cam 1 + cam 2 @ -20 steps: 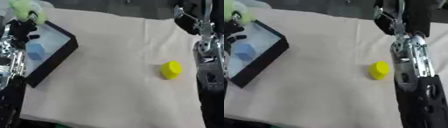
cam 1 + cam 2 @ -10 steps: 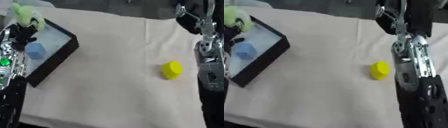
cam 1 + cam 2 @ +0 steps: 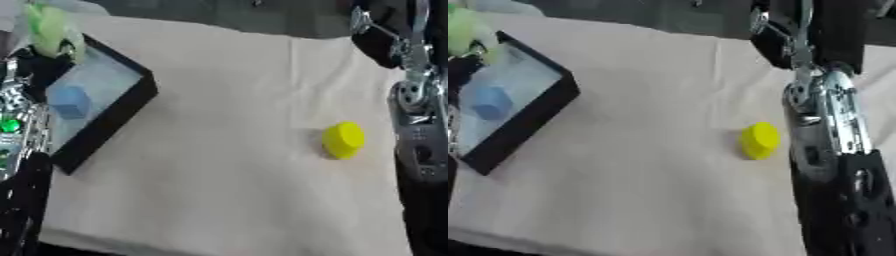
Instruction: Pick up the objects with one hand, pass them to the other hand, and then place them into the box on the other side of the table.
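Observation:
A black box (image 3: 131,107) lies at the table's left side with a blue block (image 3: 70,101) inside it. My left hand (image 3: 35,57) is over the box's far corner, its fingers curled round a light green object (image 3: 48,25). A yellow object (image 3: 343,140) rests on the beige cloth at the right, with nothing touching it. My right arm comes down the right edge, and the right hand (image 3: 776,45) shows as a dark shape at the upper right, well behind the yellow object.
A beige cloth (image 3: 227,165) covers the table, with open room between the box and the yellow object. The right forearm (image 3: 833,150) stands close beside the yellow object. Past the cloth's far edge the background is dark.
The left hand with the green object has shifted slightly over the box's far corner. The box, blue block and yellow object have not moved.

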Tool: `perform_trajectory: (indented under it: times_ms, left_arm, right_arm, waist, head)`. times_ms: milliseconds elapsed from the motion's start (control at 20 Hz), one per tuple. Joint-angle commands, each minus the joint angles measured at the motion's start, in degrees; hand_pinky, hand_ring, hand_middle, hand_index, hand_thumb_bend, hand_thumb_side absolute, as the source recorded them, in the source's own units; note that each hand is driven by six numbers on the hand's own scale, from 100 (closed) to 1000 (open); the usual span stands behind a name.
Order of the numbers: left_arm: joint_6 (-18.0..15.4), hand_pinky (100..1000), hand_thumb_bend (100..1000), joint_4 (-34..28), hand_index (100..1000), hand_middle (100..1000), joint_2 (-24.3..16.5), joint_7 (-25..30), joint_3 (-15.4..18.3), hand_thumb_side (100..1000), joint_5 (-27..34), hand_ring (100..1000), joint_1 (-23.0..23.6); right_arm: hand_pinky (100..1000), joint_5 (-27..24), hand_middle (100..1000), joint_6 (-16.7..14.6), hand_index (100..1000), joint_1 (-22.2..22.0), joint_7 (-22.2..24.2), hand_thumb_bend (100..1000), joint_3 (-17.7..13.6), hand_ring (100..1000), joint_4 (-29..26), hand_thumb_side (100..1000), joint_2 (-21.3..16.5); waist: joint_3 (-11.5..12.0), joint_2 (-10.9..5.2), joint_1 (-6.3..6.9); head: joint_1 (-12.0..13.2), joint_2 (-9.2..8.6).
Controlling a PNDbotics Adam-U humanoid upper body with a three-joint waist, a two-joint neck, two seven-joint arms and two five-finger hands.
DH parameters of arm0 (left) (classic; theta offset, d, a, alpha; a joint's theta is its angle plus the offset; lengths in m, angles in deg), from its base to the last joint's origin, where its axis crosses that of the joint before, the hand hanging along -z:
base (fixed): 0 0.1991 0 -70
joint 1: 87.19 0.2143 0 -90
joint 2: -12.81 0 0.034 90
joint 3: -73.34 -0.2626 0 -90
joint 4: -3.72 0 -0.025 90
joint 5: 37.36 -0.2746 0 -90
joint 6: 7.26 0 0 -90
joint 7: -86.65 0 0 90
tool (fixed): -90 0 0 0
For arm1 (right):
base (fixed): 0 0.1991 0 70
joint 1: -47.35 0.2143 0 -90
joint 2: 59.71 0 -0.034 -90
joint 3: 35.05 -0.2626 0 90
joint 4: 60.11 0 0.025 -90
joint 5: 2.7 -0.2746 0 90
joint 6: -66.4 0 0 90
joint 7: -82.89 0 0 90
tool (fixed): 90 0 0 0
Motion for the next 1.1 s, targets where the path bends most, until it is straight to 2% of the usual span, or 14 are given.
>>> perform_trajectory:
  times_ms: [50,200,450,600,800,900,1000,1050,1100]
  left_arm:
    - [9.2,1000,254,-0.9,825,1000,-1.1,-9.5,0.5,100,-1.7,1000,-0.7]
    - [9.9,1000,322,-1.0,835,1000,-1.0,-9.9,0.6,100,-2.8,1000,-0.6]
    - [10.8,1000,396,-1.1,844,1000,-0.9,-9.6,0.6,193,-3.9,1000,-0.6]
    - [11.3,1000,406,-1.1,858,1000,-1.0,-9.2,0.6,188,-4.8,1000,-0.5]
    - [11.2,1000,365,-1.3,850,1000,-0.9,-8.4,0.7,186,-5.1,1000,-0.5]
    - [10.6,1000,243,-1.6,842,1000,-0.8,-8.7,0.8,286,-4.7,1000,-0.6]
    - [9.1,978,175,-2.3,829,1000,-0.8,-8.9,0.6,403,-3.9,1000,-0.6]
    - [8.0,944,125,-2.9,819,986,-0.8,-8.7,0.3,535,-3.5,1000,-0.6]
    - [6.8,942,123,-3.5,819,986,-0.8,-8.3,0.0,550,-3.1,1000,-0.6]
  right_arm:
    - [812,-0.1,614,-0.2,781,0.8,-0.2,222,-0.3,712,-1.4,100,-0.8]
    - [812,-0.1,613,-0.4,780,0.8,-0.4,222,-0.2,711,-1.5,100,-0.8]
    - [811,-0.2,610,-0.7,779,0.8,-0.9,225,-0.2,709,-1.7,100,-0.7]
    - [811,-0.2,607,-0.9,777,0.7,-1.2,225,-0.2,707,-1.8,100,-0.6]
    - [810,-0.3,606,-1.0,776,0.7,-1.5,227,-0.1,705,-1.8,100,-0.6]
    - [809,-0.3,605,-1.1,776,0.7,-1.6,227,-0.1,705,-1.8,100,-0.6]
    - [808,-0.3,606,-1.0,776,0.7,-1.7,226,-0.1,705,-1.8,100,-0.5]
    - [808,-0.3,606,-0.9,777,0.7,-1.6,225,-0.1,705,-1.8,100,-0.5]
    - [808,-0.2,606,-0.8,777,0.7,-1.6,225,-0.2,706,-1.7,100,-0.5]
  waist:
    - [0.0,-0.82,0.46]
    - [0.0,-0.83,0.47]
    - [0.0,-0.89,0.46]
    - [0.0,-0.92,0.46]
    - [0.0,-0.93,0.45]
    - [0.0,-0.94,0.44]
    - [0.0,-0.94,0.43]
    - [0.0,-0.94,0.43]
    - [0.0,-0.94,0.42]
  head:
    - [-0.2,0.06]
    - [-0.2,0.12]
    - [-0.3,0.16]
    - [-0.3,0.13]
    - [-0.3,0.14]
    - [-0.3,0.12]
    - [-0.3,0.13]
    - [-0.5,0.18]
    - [-0.6,0.24]
